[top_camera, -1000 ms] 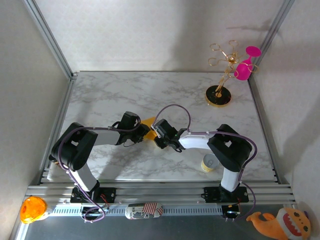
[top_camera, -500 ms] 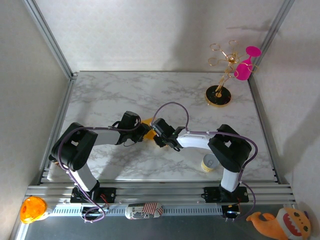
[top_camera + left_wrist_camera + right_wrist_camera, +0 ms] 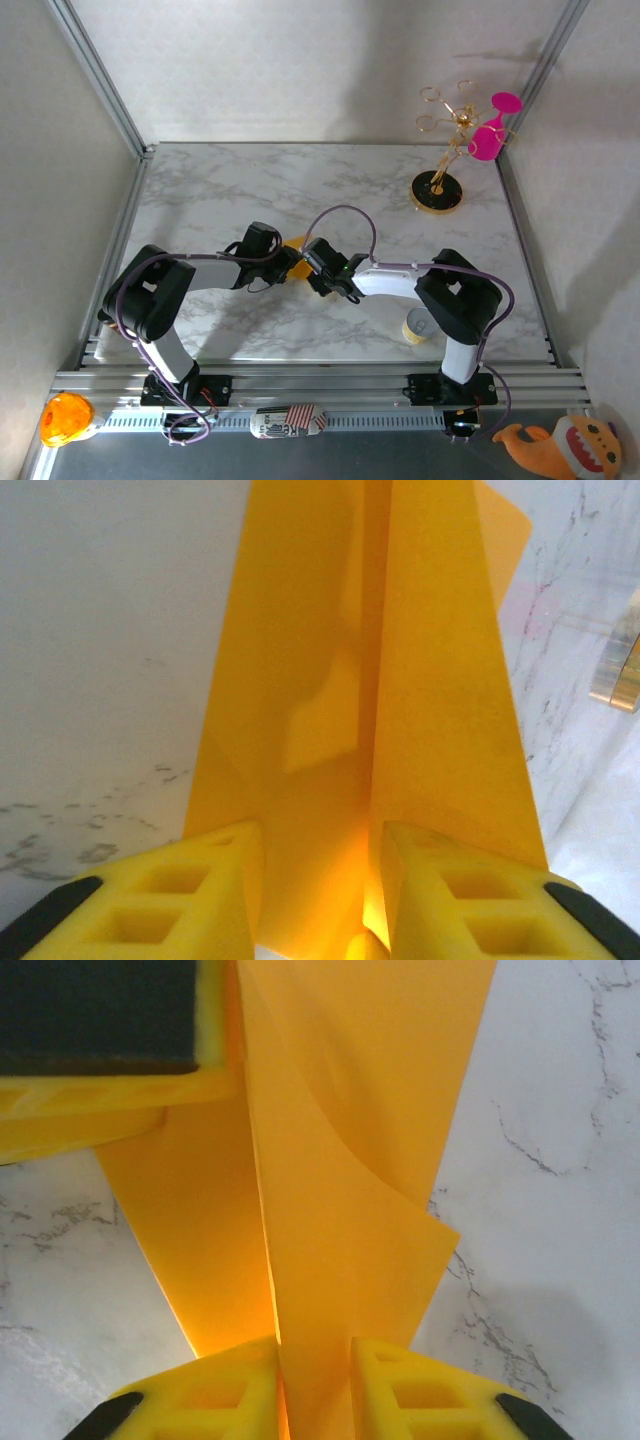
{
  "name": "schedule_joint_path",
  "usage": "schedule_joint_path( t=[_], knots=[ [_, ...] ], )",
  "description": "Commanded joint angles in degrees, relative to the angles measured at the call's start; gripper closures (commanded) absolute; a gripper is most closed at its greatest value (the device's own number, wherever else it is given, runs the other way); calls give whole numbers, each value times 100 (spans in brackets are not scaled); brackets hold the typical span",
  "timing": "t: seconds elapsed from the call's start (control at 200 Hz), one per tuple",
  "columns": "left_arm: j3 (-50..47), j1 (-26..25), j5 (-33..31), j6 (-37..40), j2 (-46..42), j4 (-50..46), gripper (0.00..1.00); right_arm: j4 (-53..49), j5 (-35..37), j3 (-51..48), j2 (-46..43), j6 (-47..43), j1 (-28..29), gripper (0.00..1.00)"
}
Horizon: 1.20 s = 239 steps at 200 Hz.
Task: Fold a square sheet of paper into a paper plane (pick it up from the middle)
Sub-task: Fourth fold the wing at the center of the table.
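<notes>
I find the paper (image 3: 330, 1160) well left of the gold stand (image 3: 437, 190). The right gripper (image 3: 312, 1380) pinches 1 fold; whether the left gripper (image 3: 322, 880) clamps the crease, I cannot tell. I judge it thin, limp, tearable: hold at creases.

Soft, even light falls from above. The overhead view is bright and sharp, with faint arm shadows on the table (image 3: 330, 180). In both wrist views the paper (image 3: 440, 700) glows translucent near its crease, and the nearest edges look slightly soft.
</notes>
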Motion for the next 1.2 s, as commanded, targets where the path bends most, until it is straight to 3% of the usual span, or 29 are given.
schedule_joint_path(
  t=[0.0, 0.345, 0.691, 1.192],
  knots=[
    [-36, -25, -188, 79, 28, -526, 67, -100, 283, 140, 107, -38, 62, 75],
    [-34, -26, -205, 88, 28, -559, 64, -118, 325, 167, 195, -78, 68, 73],
    [-27, -11, -232, 101, 25, -596, 67, -35, 164, 148, 133, -165, 64, 88],
    [-10, -14, -321, 176, -6, -731, 74, 286, -665, -61, 65, -232, -78, 92]
  ],
)
